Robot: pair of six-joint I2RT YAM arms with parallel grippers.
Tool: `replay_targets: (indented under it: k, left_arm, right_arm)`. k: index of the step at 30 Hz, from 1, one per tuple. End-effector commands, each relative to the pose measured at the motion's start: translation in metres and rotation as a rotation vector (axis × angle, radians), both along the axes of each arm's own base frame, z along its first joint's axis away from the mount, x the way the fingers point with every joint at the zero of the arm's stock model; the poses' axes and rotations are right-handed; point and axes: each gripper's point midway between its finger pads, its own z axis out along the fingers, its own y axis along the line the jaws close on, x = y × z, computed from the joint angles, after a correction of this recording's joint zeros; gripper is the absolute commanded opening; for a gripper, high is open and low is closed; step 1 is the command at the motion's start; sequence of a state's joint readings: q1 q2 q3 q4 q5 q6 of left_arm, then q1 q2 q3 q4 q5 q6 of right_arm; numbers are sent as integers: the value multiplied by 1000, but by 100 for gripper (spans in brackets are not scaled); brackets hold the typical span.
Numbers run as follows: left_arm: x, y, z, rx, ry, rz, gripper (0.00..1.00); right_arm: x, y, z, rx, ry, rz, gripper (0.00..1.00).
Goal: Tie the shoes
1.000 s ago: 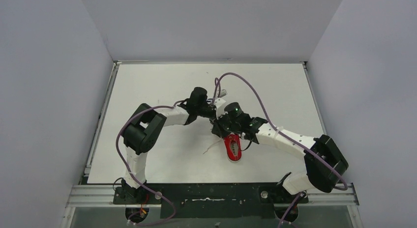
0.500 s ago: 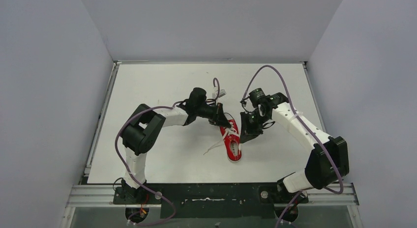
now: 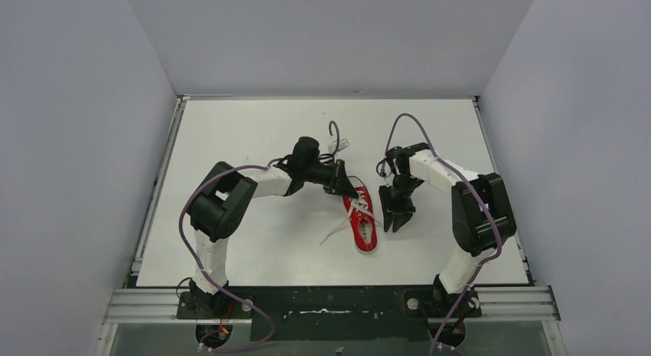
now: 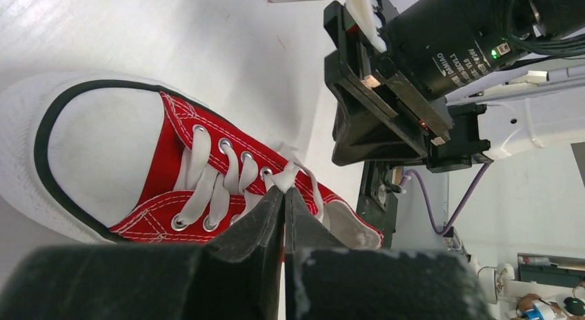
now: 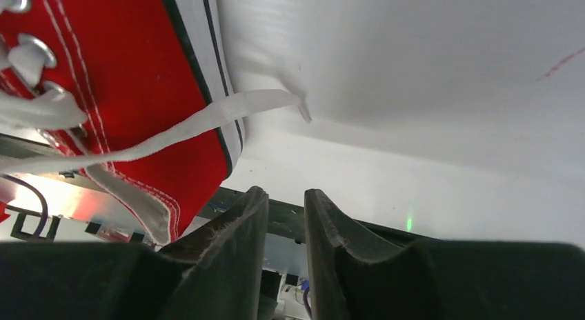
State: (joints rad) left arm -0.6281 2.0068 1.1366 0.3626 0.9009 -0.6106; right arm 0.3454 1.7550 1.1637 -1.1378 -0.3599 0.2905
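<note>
White table carrying one small shoe.
The white table (image 3: 246, 141) is carrying a red sneaker (image 3: 363, 222), which is standing on its sole directly under the left fingers (image 4: 252, 234) and just beside the right fingers (image 5: 231, 230). One end of a white lace (image 3: 332, 232) is lying on the table surface, on the side of the shoe away from the right fingers. Another lace end (image 5: 276, 99) is reaching out past the sole rim, in front of the right fingertips; whether it is touching the table is not clear.
</note>
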Motion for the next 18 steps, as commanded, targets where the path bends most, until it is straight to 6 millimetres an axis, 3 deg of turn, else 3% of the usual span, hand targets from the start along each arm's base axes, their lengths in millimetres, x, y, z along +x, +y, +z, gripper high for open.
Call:
replay_targets:
  k: [1,4,8,11,18]
  left_arm:
    - [7,-2,34,-73,-89,1,0]
    - [7,-3,36,-80,-77,2,0]
    - [6,-2,40,-91,-81,-3,0]
    - [5,-1,41,-92,-74,-6,0]
    - [1,2,39,-85,-58,-11,0]
  right_arm:
    - [14,0,25,71,-150,25,33]
    - [31,18,41,211,-271,82,40]
    - [63,71,57,579,-623,124,41]
    - [82,79,65,644,-804,121,41]
    - [79,78,46,638,-755,165,37]
